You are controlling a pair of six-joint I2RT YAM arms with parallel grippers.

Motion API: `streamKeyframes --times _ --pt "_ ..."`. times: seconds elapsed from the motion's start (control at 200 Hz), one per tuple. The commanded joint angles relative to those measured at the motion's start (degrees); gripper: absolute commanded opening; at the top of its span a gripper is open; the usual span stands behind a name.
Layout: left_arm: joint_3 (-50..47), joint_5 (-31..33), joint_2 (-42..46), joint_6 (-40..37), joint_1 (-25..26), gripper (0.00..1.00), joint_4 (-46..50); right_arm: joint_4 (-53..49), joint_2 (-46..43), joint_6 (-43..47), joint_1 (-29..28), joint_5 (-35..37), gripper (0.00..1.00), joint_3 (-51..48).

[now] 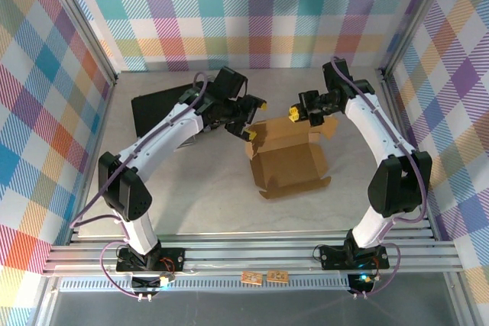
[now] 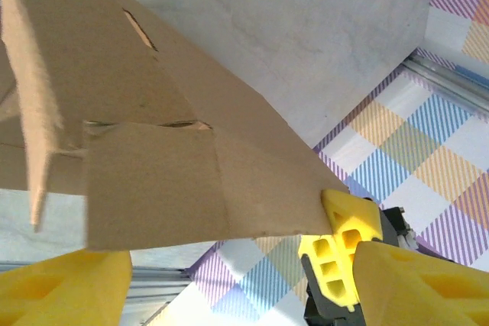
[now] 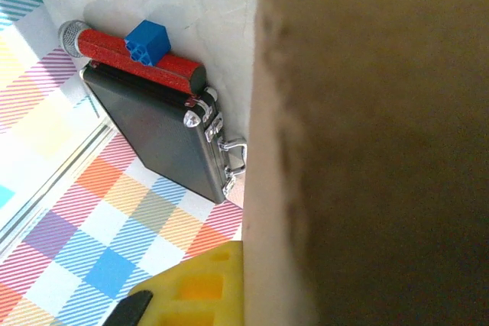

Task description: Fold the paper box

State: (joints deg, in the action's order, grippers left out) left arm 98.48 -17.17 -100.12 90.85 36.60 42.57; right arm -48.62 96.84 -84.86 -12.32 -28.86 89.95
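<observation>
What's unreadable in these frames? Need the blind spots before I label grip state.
- Right gripper, open or shut: in the right wrist view a blurred paper box panel hides one finger; too small in the top view.
- Black case: the left arm covers part of it in the top view.
- Box flaps: cut off by the frame edge in the left wrist view.

Brown paper box (image 1: 289, 159), black case (image 3: 164, 139), pastel plaid walls (image 1: 260, 5).

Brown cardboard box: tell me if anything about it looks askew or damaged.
The brown cardboard box sits half-formed and turned askew on the pale table: its near flap lies flat, its far right flap splays outward. No tear or crushing is visible.
</observation>
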Motion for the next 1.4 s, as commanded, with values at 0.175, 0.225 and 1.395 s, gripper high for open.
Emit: streamKeyframes --times 0.175,0.225,1.395 --pt "-1.4 0.3 1.1 3.6 -0.7 0.76 -1.1 -1.6 -0.7 -3.0 0.5 -2.6 0.0 1.7" --pt "-0.3 0.6 0.4 2.6 -1.2 0.76 0.6 -2.3 -1.2 -3.2 0.7 -2.8 0.0 1.7" --pt "5.2 -5.8 0.3 -7.7 -2.3 0.43 0.3 -3.0 -4.6 1.2 4.3 -6.2 0.0 -1.7"
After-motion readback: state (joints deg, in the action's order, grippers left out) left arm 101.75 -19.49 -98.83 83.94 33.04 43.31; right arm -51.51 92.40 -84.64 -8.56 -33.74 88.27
